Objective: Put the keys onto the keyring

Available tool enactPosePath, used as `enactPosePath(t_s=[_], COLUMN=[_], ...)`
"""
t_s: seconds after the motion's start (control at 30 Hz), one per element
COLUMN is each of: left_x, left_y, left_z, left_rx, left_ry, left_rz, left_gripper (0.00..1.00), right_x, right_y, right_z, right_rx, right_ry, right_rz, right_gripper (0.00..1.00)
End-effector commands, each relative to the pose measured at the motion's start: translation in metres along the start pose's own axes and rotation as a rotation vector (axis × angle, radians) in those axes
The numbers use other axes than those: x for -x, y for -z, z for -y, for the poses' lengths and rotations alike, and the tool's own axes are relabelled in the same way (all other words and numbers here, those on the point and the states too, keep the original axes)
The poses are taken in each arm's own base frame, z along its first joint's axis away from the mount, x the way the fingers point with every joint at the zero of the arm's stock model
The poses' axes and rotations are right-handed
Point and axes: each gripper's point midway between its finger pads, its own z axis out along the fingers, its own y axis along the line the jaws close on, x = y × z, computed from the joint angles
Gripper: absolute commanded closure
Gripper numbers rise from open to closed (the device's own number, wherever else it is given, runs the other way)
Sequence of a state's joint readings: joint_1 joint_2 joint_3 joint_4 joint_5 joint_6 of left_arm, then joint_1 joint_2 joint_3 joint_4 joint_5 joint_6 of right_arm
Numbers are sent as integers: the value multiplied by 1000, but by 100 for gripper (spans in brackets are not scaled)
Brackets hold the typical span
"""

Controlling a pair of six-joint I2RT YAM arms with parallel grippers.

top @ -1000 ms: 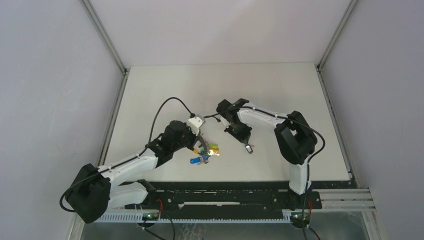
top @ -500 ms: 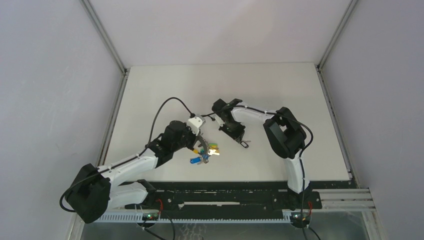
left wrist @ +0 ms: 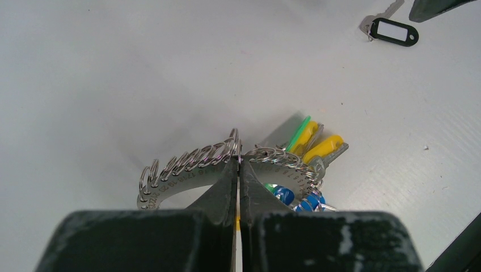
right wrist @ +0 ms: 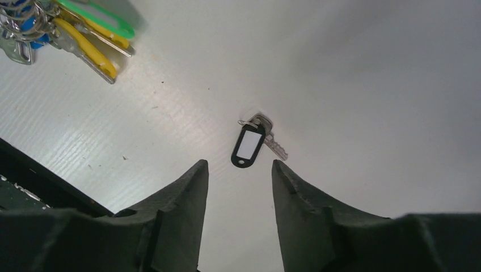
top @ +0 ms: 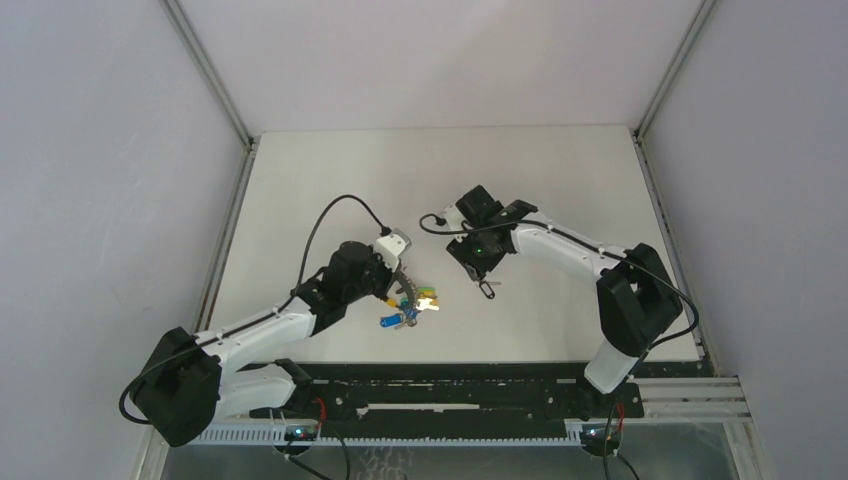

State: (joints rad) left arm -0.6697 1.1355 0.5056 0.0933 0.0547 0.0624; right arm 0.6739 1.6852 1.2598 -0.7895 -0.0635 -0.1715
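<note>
The key (right wrist: 264, 131) lies flat on the table with its black tag (right wrist: 248, 146), loose and apart from any finger; it also shows as the key (top: 489, 290) and the key (left wrist: 391, 29). My right gripper (right wrist: 239, 164) hovers just short of it, open and holding nothing. The keyring (left wrist: 187, 170) is a silvery curved band lined with small rings. It carries yellow, green and blue tags (left wrist: 309, 147). My left gripper (left wrist: 238, 163) is shut on the band's middle and holds it just above the table. In the top view, the left gripper (top: 398, 285) sits left of the right gripper (top: 478, 262).
The bunch of coloured tags (right wrist: 91, 34) hangs over the table to the left of the right gripper. The white table (top: 560, 180) ends at metal frame rails (top: 240, 200) on both sides. A black cable (top: 335, 205) loops above the left wrist.
My right gripper has gone from shut to open, with the key lying free, shifted slightly left. The right arm's elbow has swung out to the right. The left arm is unchanged.
</note>
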Motion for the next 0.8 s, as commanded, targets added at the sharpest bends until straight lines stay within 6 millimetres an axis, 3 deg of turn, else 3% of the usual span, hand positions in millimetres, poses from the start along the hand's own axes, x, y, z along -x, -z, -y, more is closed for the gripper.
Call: enactPosePath(t_s=[0.0, 0.3, 0.53, 0.77], left_x=[26, 25, 25, 26], left_y=[5, 5, 5, 5], left_z=[0, 1, 1, 1], left_rx=[1, -4, -5, -3], left_ry=[-22, -24, -24, -26], left_rz=[86, 87, 86, 90], left_gripper=[100, 100, 100, 100], right_x=[0, -5, -11, -26], right_y=[-5, -23, -39, -47], right_z=[3, 17, 15, 0], right_rx=[84, 202, 282, 324], right_ry=[-19, -232, -310, -360], right_rz=[71, 139, 128, 73], right_gripper=[50, 33, 32, 34])
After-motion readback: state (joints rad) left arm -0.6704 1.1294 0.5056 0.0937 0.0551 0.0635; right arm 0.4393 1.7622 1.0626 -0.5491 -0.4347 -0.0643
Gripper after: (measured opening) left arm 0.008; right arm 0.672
